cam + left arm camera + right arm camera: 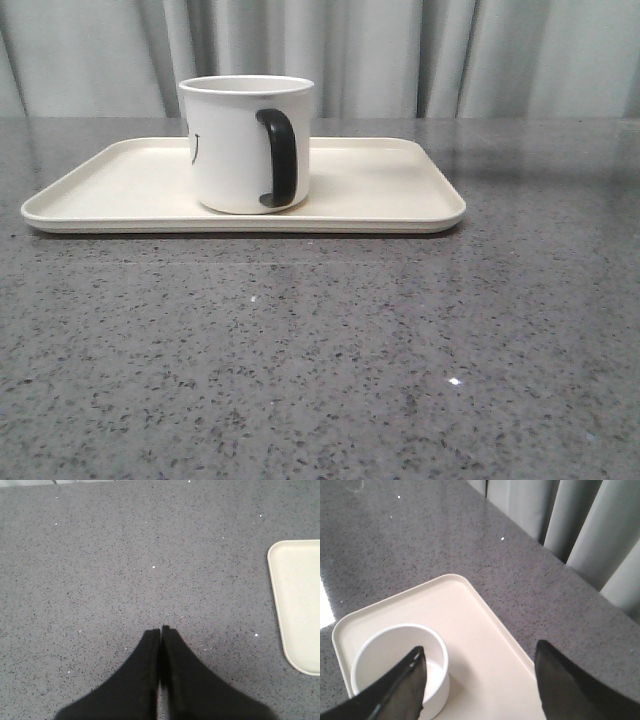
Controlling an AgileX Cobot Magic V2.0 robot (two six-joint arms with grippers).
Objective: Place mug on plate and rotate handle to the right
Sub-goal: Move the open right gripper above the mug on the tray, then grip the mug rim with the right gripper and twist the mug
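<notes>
While the white cylindrical mug (246,143) stands upright on the cream rectangular tray-like plate (380,190), left of its centre, its glossy black loop handle (278,158) faces the camera, slightly right. Left gripper (161,630): jaws together above grey speckled table (320,350). Right gripper (480,657): jaws apart over the mug.

A grey speckled stone-look table (320,360) carries the cream plate (400,195) lying flat on it.
</notes>
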